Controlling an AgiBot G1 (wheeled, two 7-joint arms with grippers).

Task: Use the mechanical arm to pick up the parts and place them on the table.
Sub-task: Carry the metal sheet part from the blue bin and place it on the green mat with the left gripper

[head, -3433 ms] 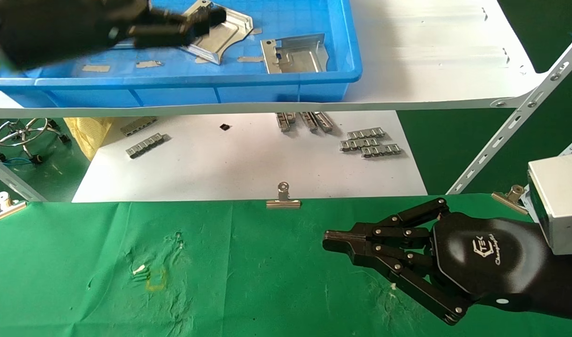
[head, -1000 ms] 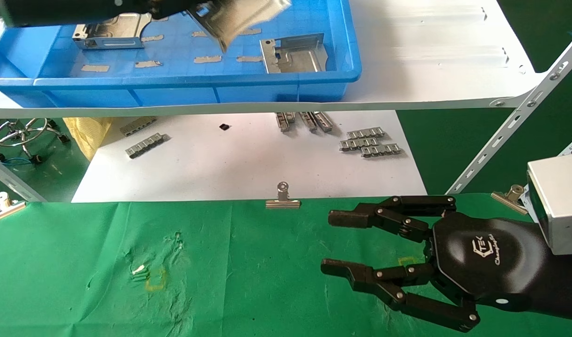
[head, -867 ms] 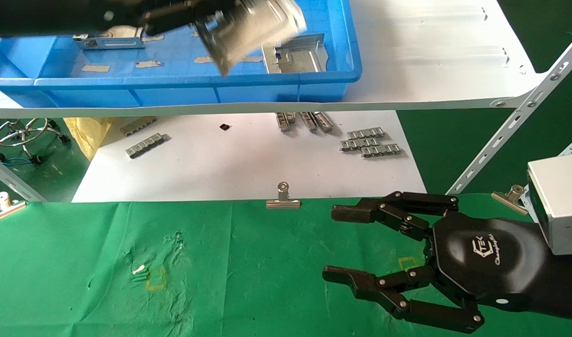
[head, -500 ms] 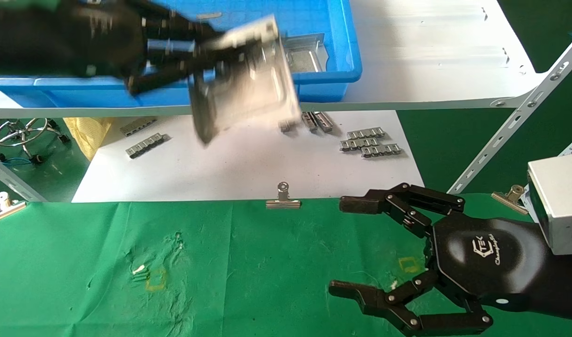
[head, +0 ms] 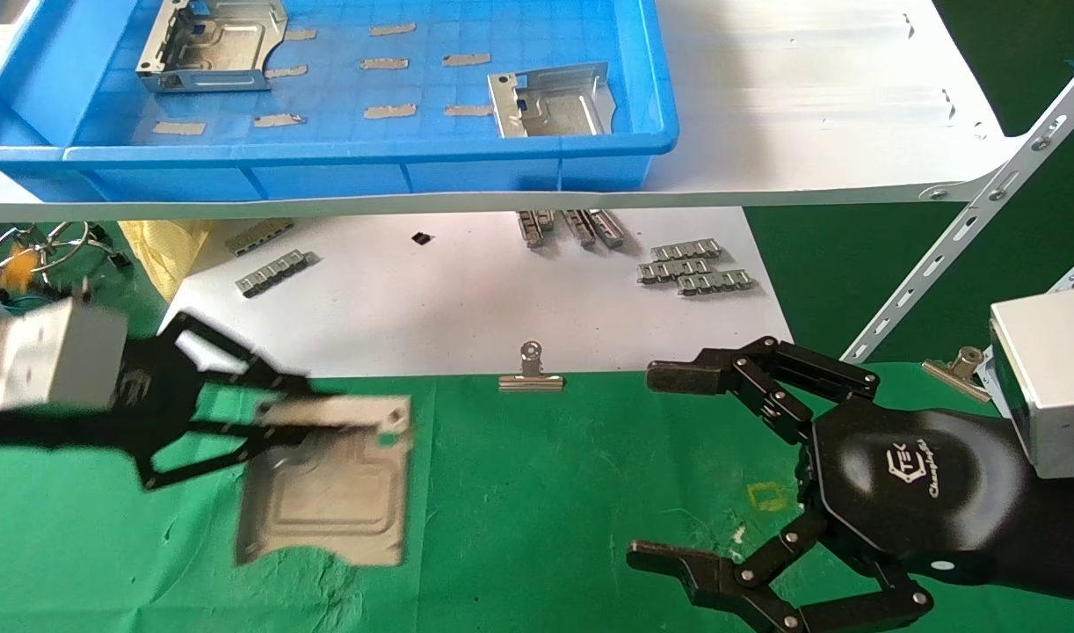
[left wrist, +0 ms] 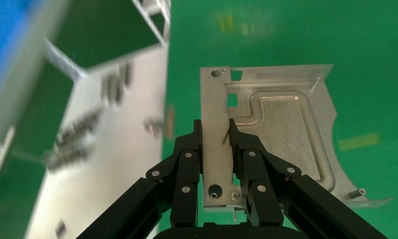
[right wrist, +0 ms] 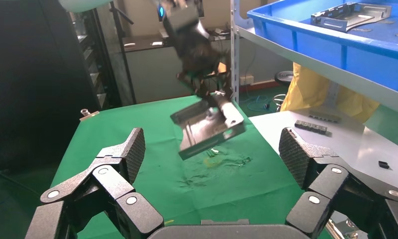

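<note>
We have one part (head: 330, 492) in our left gripper (head: 264, 413), the fingers (left wrist: 194, 164) pinched on its folded rim, and it hangs tilted above the green surface (head: 519, 492), clear of the cloth as the right wrist view shows it. It is out of the bin (head: 370, 158) but not yet set down, so we judge this placement only half done. Two more parts remain in the bin on the shelf: one at its far left (head: 212, 44), one near its right end (head: 552, 101). No part lies on the surface yet. Our right gripper (head: 678, 466) waits high over the right side of the cloth, fingers (head: 678, 378) spread wide and holding nothing. What is left, then: lowering and releasing this part, then fetching the other two.
</note>
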